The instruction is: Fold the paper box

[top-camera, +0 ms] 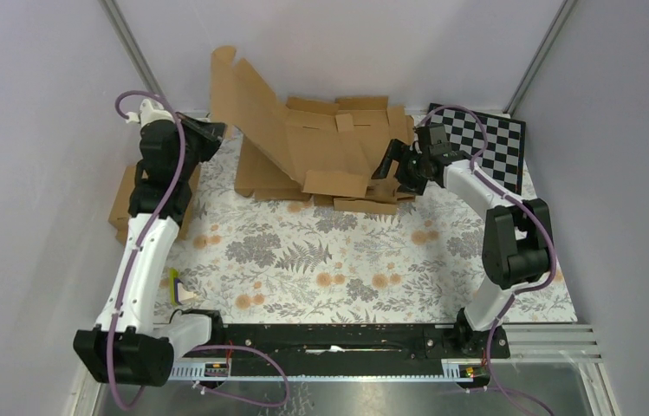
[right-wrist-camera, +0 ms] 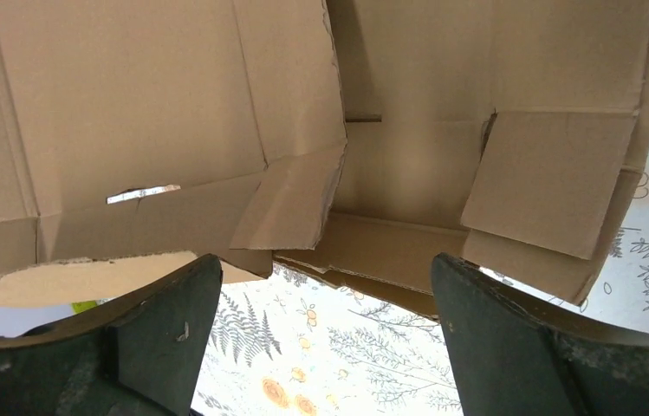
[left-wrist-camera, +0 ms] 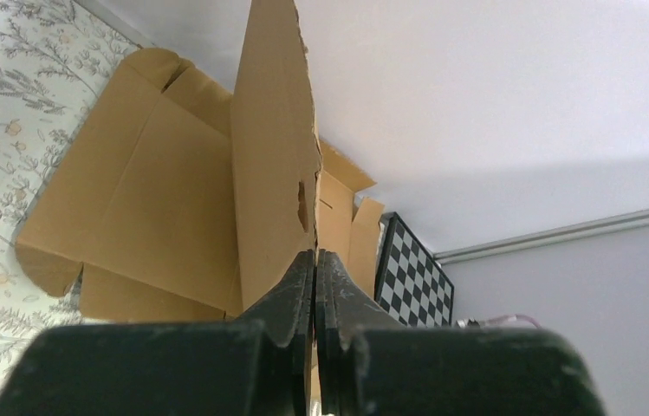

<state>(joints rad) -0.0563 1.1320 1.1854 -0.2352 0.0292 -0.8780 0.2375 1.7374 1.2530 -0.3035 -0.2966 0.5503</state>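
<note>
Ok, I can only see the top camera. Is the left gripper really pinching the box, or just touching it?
Observer: Pinching. In the left wrist view, the left gripper is shut on a thin upright panel of the paper box.
Operator: And is the right gripper grabbing too?
Observer: No. The right wrist view shows the right gripper open, its fingers wide apart and gripping nothing.
</note>
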